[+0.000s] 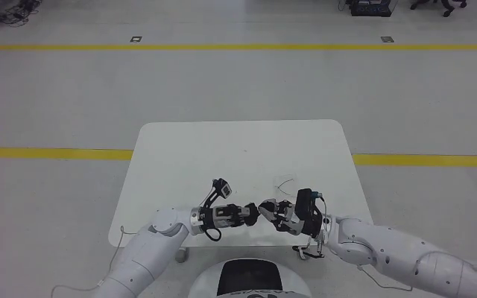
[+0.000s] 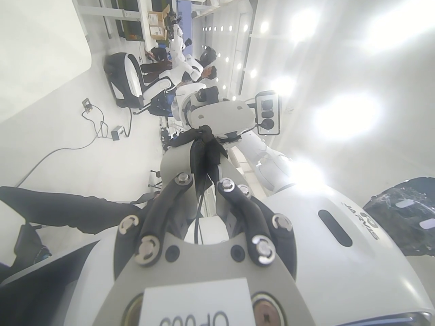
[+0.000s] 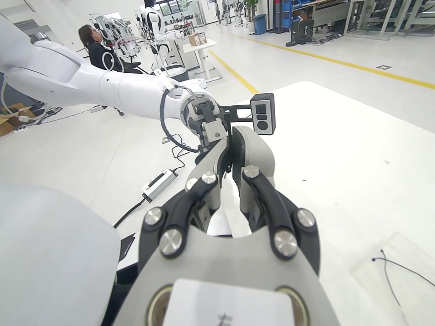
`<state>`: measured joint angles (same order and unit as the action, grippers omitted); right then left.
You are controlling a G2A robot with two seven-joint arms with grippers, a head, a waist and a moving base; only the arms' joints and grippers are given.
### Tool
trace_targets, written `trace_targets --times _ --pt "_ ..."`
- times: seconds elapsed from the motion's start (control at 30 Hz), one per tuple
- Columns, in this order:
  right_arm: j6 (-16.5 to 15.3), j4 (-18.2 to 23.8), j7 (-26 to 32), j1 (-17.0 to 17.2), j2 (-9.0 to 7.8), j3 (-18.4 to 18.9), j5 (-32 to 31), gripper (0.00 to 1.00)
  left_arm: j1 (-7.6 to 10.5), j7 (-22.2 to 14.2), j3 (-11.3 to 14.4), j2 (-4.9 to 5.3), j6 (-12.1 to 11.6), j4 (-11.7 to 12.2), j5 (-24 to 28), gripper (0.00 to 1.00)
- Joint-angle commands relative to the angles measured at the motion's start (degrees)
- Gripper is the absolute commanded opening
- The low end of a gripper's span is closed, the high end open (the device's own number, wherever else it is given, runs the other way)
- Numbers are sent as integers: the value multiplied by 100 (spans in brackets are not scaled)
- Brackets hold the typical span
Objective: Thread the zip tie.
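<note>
Above the front part of the white table (image 1: 223,149) my two grippers meet tip to tip. My left gripper (image 1: 253,212) (image 2: 203,167) is shut, and a thin black strand that looks like the zip tie (image 2: 198,212) runs between its fingers toward the palm. Facing it, my right gripper (image 1: 270,211) (image 3: 231,152) has its ribbed pads pressed together; whatever is between them is hidden. Two more thin black zip ties lie on a clear plastic sheet (image 1: 285,183) on the table just beyond the grippers.
The table's front edge lies close below both arms. The right arm's wrist camera (image 2: 268,113) sits right behind the meeting point, as does the left arm's wrist camera (image 3: 263,113). Cables and a power brick (image 3: 158,184) lie on the floor beside the table.
</note>
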<state>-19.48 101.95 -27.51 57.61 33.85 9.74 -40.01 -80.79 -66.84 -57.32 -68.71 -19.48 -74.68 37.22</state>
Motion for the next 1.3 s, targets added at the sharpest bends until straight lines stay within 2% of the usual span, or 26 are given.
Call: trace_targets --times 0.0,0.13,0.17,0.2,0.23,0.37,0.6,0.73,0.8,1.0,1.07,1.17,1.27 --pt "0 -6 -4 5 2 0 1 0 -7 2 -8 -1 0 -4 3 0" --pt "0 -16 3 19 9 0 11 0 -16 -12 -15 -4 0 -3 19 0" --pt "0 -16 -2 23 9 0 34 30 -17 -17 -16 -5 0 5 20 0" --pt "0 -21 -2 24 9 0 58 91 -16 -22 -16 -5 0 13 22 0" --pt "0 -24 1 21 6 0 85 100 -15 -25 -18 -6 0 20 24 0" --pt "0 -13 -25 4 -51 0 67 100 -13 -42 -74 -2 0 50 69 0" --pt "0 59 -193 28 -299 0 -59 100 -78 -150 -289 28 0 51 221 0" --pt "0 59 -193 28 -299 0 -59 100 -86 -372 -333 31 0 135 458 0" --pt "0 59 -193 28 -299 0 -59 100 -58 -451 -300 37 6 139 386 0" --pt "0 59 -193 28 -299 0 -59 100 -58 -451 -300 37 6 139 386 0" --pt "0 87 -335 119 -278 13 311 100 -73 -283 -287 33 0 68 456 0" --pt "0 193 -472 247 -275 0 884 100 -119 -303 -394 45 0 -87 595 0" --pt "0 218 -335 292 -278 0 1216 100 -170 -350 -513 52 0 -200 617 0"
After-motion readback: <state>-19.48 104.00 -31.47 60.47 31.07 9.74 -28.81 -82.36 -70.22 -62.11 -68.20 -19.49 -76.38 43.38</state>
